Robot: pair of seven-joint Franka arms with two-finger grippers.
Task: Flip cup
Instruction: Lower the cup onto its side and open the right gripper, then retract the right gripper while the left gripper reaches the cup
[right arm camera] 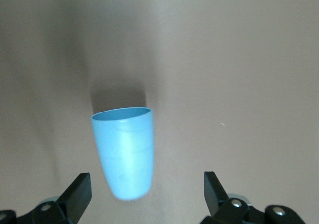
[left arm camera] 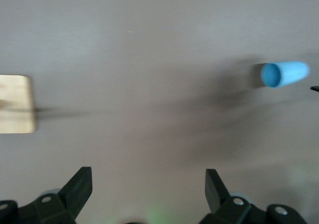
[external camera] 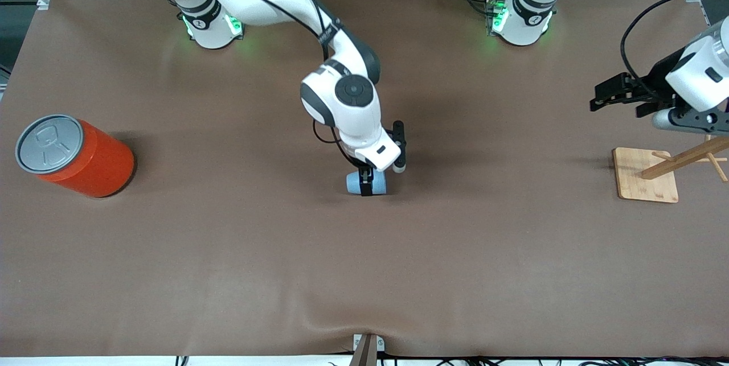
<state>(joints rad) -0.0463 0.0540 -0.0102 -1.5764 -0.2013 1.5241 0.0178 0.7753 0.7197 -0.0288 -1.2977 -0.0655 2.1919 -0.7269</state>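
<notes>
The light-blue cup lies on its side on the brown table, near the middle. My right gripper is low over it and open, one finger in front of the cup and the other beside it. In the right wrist view the cup lies between the open fingers, nearer to one of them and touching neither. My left gripper is open and empty, up in the air at the left arm's end of the table, where that arm is moving. The left wrist view shows the cup far off, its mouth in sight.
A large orange can with a grey pull-tab lid stands upright at the right arm's end. A wooden stand with a square base is below my left gripper; its base also shows in the left wrist view.
</notes>
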